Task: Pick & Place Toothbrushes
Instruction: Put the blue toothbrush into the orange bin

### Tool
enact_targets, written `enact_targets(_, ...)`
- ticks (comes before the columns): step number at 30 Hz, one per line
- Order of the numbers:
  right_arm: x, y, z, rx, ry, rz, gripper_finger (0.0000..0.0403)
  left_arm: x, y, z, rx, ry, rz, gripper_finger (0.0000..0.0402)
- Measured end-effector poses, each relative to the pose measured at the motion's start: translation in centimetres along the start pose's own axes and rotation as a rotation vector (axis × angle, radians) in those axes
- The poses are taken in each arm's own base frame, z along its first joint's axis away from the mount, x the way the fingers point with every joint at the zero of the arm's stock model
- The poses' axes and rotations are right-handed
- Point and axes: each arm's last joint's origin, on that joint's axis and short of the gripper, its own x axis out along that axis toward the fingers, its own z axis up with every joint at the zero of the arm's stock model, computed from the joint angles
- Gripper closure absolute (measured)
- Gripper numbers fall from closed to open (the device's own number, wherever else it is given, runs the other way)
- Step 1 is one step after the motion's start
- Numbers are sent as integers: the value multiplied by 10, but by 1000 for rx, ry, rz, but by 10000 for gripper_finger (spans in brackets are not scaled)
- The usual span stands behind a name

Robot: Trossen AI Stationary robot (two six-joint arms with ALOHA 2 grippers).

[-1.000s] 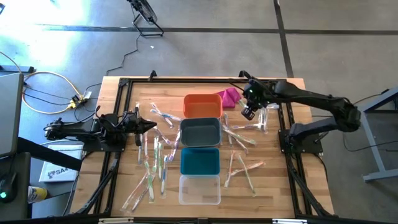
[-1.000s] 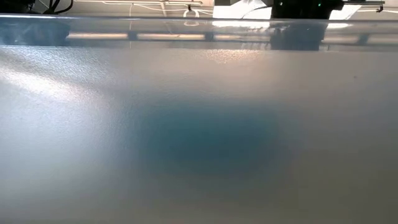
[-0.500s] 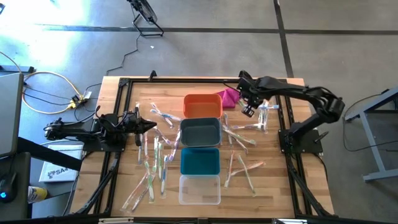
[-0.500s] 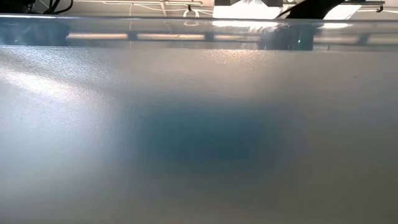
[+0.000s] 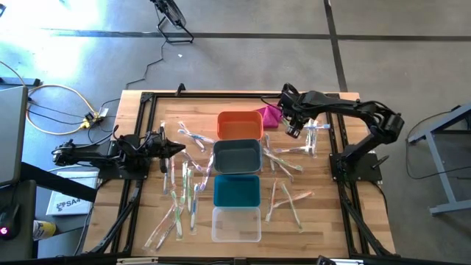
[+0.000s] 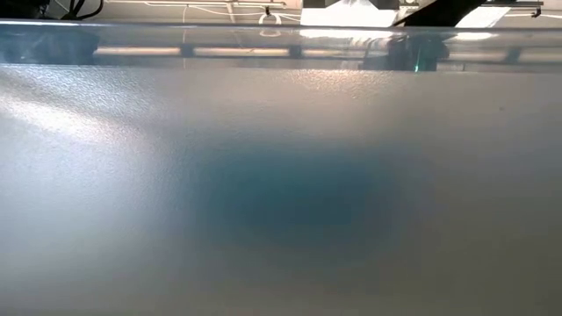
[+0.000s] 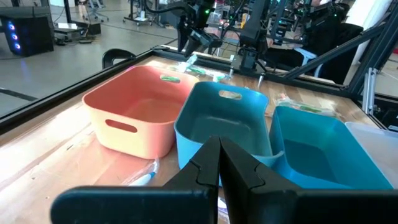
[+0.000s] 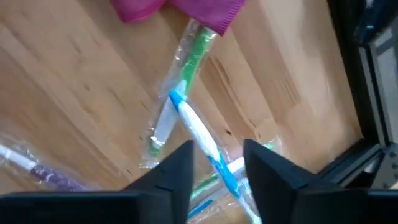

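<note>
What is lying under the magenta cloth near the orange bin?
In the right wrist view, a green toothbrush in a clear wrapper runs under the magenta cloth; its far end is covered. The open right gripper hovers above a blue toothbrush crossing it.

Bright even daylight, floor glare top left, low view wholly blurred, right wrist view soft

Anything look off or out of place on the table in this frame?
Yes: a magenta cloth lump lies beside the orange bin, among the wrapped toothbrushes, and covers the end of a green one. The low view is blocked by a blurry grey-blue surface and shows almost nothing of the table.
</note>
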Motion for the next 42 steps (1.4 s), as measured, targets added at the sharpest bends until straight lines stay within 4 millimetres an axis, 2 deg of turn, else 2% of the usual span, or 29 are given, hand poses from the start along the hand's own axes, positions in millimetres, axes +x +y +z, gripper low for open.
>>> enact_targets(4,0,1,0,-59,-1,30,215,0,0,0,0,1,0,396)
enact_targets(8,0,1,0,-114,-3,31,200,0,0,0,0,1,0,396)
enact_targets(14,4,0,0,-131,7,38,206,0,0,0,0,1,0,396)
enact_targets(26,40,3,4,-146,134,15,207,0,0,-1,2,8,1,396)
enact_targets(31,50,3,6,-161,172,-52,207,0,0,-1,4,18,3,396)
enact_targets(42,72,7,9,-193,228,-49,212,0,0,-2,4,21,4,396)
